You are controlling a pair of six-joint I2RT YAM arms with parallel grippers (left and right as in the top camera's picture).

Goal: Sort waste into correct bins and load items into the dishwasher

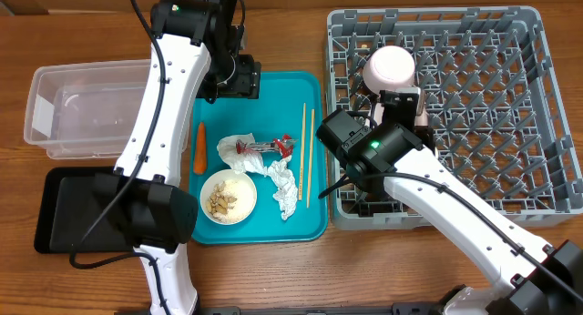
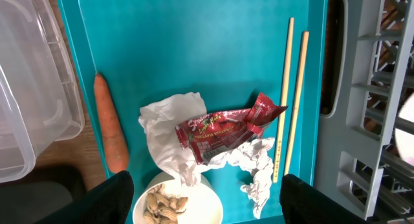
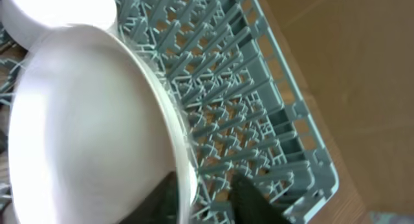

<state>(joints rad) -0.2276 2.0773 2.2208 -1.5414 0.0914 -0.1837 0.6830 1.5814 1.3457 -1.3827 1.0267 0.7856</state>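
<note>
At the bottom edge of my right wrist frame, closest to the camera, my right gripper point(image 3: 207, 188) has its two dark fingers a little way apart. One finger sits on either side of the rim of the plate point(image 3: 84, 133). The left-hand finger is close against the plate's face, though blur hides whether it touches. A clear gap shows between the rim and the other finger, so I am astride the plate, not clamping it. The plate stands on edge in the dish rack point(image 3: 284, 140) and fills the left half of that frame. Beyond it, at the upper left, an upturned bowl point(image 3: 58, 7) sits in the rack too.

In my left wrist frame, my left gripper point(image 2: 208, 185) shows a finger in each bottom corner. They are spread wide with nothing between them, hanging over the teal tray point(image 2: 194, 49). Nearest, at bottom centre, is the second bowl point(image 2: 207, 204) with nuts point(image 2: 165, 204) inside. A crumpled tissue point(image 2: 165, 130) droops onto its rim. The red wrapper point(image 2: 220, 130) lies on that tissue at mid-frame, and another tissue point(image 2: 259, 172) lies just below and to its right. The chopsticks point(image 2: 283, 107) lie side by side near the tray's right edge, running up the frame. The carrot point(image 2: 111, 133) lies along the tray's left edge. Off the tray, at the far left, is the clear tub point(image 2: 32, 88). From overhead, the black tray point(image 1: 73, 210) lies at the lower left, just below the tub.
</note>
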